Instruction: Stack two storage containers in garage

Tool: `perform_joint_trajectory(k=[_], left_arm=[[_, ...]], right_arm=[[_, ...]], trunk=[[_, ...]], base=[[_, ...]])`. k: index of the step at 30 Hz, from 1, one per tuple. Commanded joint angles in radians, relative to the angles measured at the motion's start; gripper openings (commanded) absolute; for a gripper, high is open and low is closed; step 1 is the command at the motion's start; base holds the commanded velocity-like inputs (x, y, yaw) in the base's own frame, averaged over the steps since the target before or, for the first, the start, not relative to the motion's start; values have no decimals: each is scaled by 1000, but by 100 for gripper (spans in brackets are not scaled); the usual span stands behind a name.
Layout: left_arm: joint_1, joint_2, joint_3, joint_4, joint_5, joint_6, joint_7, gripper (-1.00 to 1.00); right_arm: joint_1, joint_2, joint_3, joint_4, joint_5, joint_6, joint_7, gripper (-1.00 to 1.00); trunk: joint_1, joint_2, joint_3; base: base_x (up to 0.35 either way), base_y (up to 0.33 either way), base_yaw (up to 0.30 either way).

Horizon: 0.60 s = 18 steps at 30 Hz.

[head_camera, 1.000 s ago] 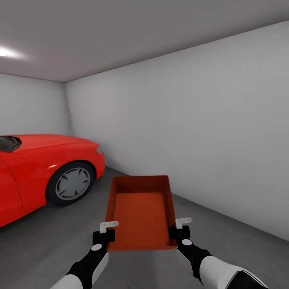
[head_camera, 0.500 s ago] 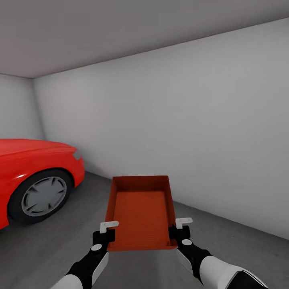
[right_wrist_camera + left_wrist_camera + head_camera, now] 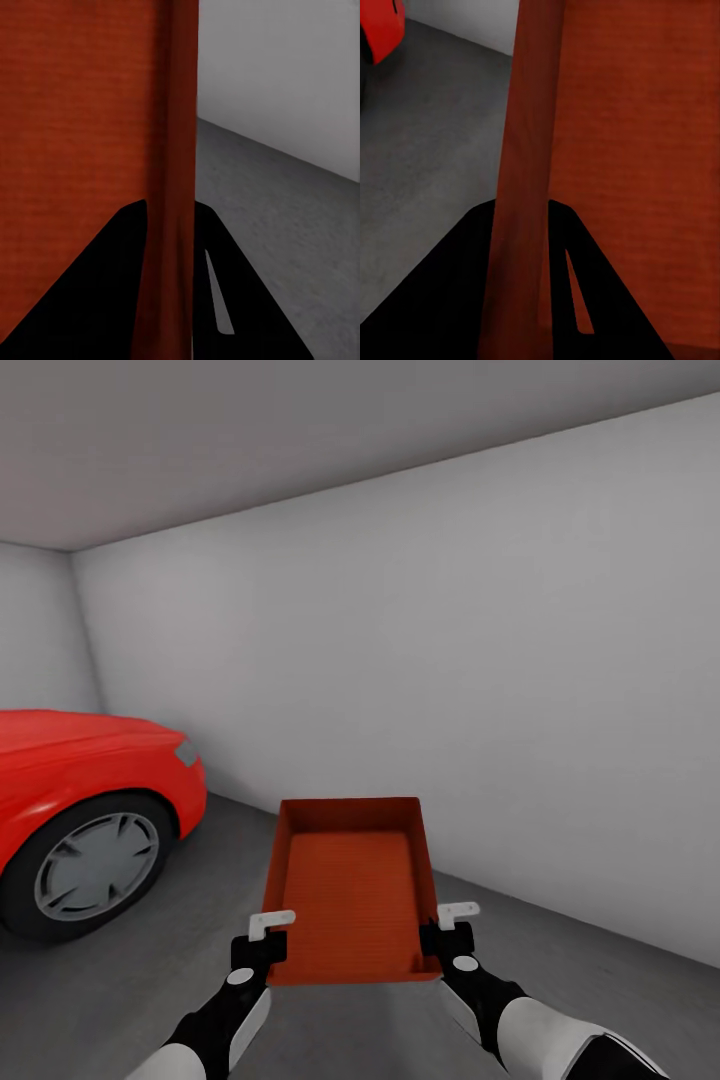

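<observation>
an orange-red container [image 3: 352, 890] is carried level in the air above the dark grey floor [image 3: 600, 1000] of the garage, its long axis running away from the robot toward the pale wall [image 3: 480, 660]. the left gripper [image 3: 268, 935] has its fingers [image 3: 521, 300] closed on the container's left wall near the robot-side corner, and the right gripper [image 3: 450, 925] has its fingers [image 3: 169, 292] pinched on the right wall the same way. left of the container and well apart from it stands a red car [image 3: 70, 780], front wheel [image 3: 90, 865] on the floor.
</observation>
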Motion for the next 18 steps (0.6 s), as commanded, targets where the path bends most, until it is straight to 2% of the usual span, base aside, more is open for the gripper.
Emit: perform_joint_trajectory(k=[1, 9, 18], left_arm=[[-1, 2, 1, 0, 10, -3, 11, -100], [-1, 2, 1, 0, 10, -3, 11, -100], [0, 2, 1, 0, 10, -3, 10, -100]], right_arm=[[-2, 0, -68, -2, -48, -4, -4, -100], [-2, 0, -68, -2, -48, -4, -4, -100], [-2, 1, -68, -2, -50, -4, -4, -100]], trunk=[[1, -1, -1], [1, -1, -1], [1, -1, -1]], base=[[323, 142, 0], [323, 142, -38], [323, 142, -259]])
